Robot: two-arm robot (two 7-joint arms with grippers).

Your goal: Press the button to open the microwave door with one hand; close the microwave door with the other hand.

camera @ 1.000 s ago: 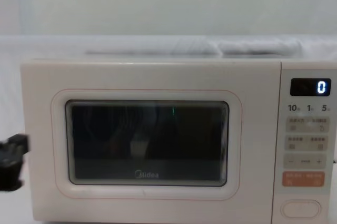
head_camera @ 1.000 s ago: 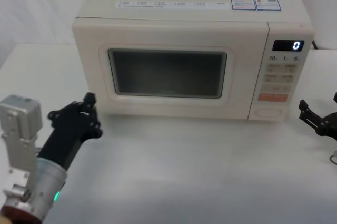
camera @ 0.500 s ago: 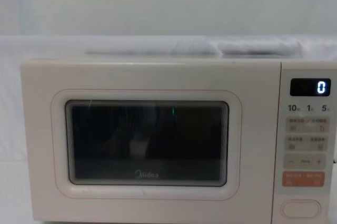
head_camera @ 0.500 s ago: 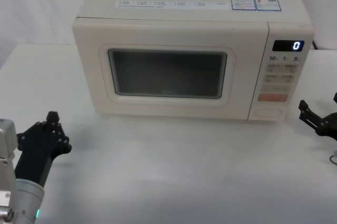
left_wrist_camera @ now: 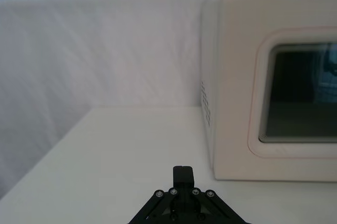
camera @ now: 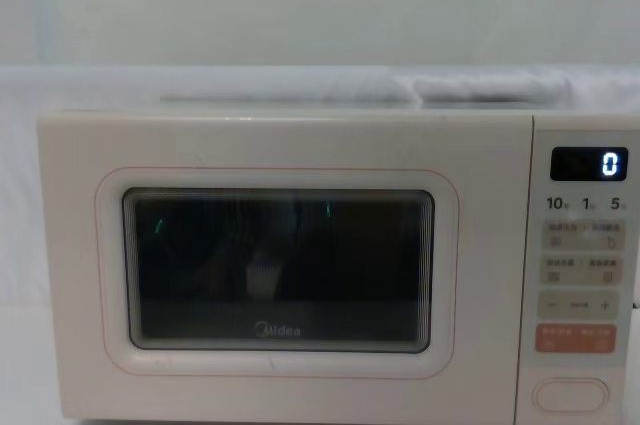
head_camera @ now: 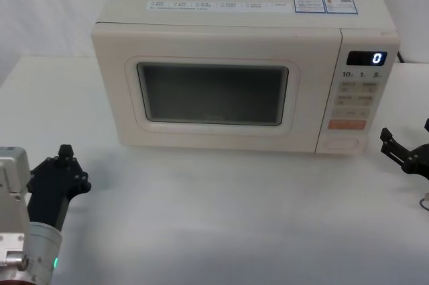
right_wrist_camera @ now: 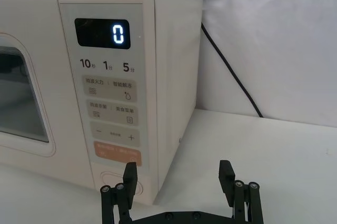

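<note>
One microwave (head_camera: 241, 77) stands on the white table (head_camera: 221, 218), its door (head_camera: 214, 90) flush with the oven front, and two black grippers sit low at the table's near corners. The head view takes in both at once: the left gripper (head_camera: 65, 162) off the oven's left front corner, well apart from it, and the right gripper (head_camera: 405, 151) just off the right front corner, cut by the frame edge. The chest view gives what the others lack, the door (camera: 280, 270) straight on with its thin pink outline, the Midea logo under the dark window and one oval button (camera: 571, 395) at the foot of the control panel (camera: 585, 265). From the left wrist view, the left gripper (left_wrist_camera: 184, 175) has its fingers drawn together into one block, holding nothing, with the oven's side wall and door edge ahead and to one side of the jaws. From the right wrist view, the right gripper (right_wrist_camera: 178, 174) has its two fingers spread wide and empty; the panel's lower corner with the button (right_wrist_camera: 111, 174) lies just beyond one finger, partly hidden behind it. One display (right_wrist_camera: 102, 34) reads 0. The window is too dark to see inside. A black cable (right_wrist_camera: 229, 76) runs behind the oven.
</note>
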